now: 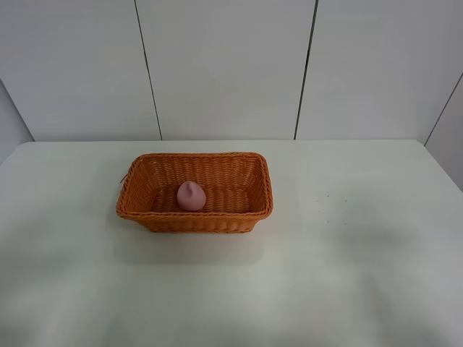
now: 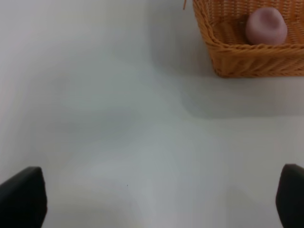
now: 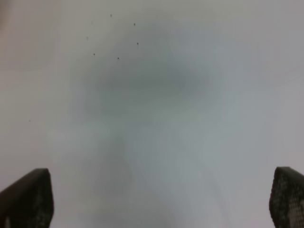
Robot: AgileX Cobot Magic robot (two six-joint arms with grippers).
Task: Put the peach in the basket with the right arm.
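the peach sits inside the basket – job looks done to me – so i have my right gripper spread wide and empty over bare table, nothing between its fingers, left gripper likewise wide.

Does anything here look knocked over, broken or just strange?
Nothing much. The peach sits inside the basket, which stands level on the table. Only a stray wicker strand pokes out at one corner.
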